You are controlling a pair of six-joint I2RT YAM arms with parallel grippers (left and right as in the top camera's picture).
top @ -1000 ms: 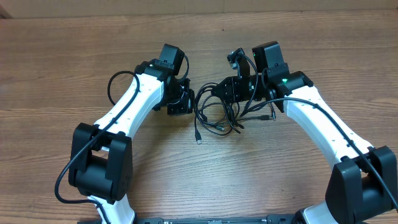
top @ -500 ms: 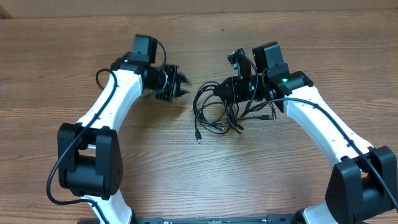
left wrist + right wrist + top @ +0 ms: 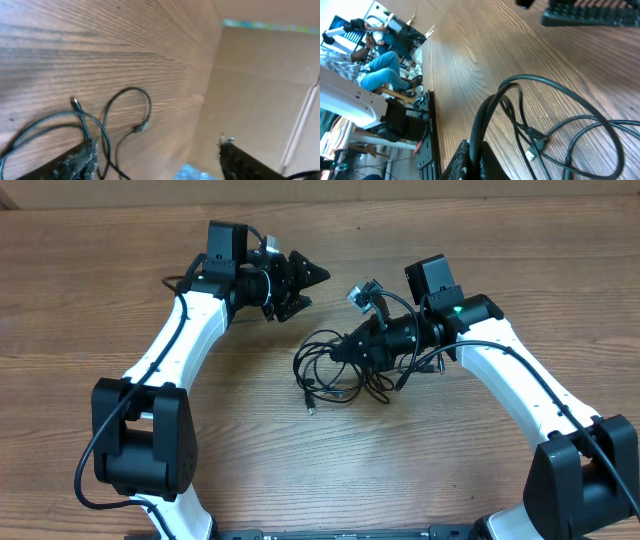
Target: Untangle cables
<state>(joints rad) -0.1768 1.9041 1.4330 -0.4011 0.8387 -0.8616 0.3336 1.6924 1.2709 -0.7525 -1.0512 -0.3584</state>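
Our right wrist view shows the right end effector clamped on the cables, which overhead obscures. The left end effector stands apart above the surface.

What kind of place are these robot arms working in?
Probably a robotics lab: tangled cables lie on a wooden table, and a person in jeans sits among equipment in the background.

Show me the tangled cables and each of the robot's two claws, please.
cables (image 3: 482, 117), right wrist view, on the doubled cord just above the fingers.
left gripper (image 3: 314, 288), overhead view, the gap between its open fingertips.
right gripper (image 3: 342, 348), overhead view, its tips, shut on the cables.
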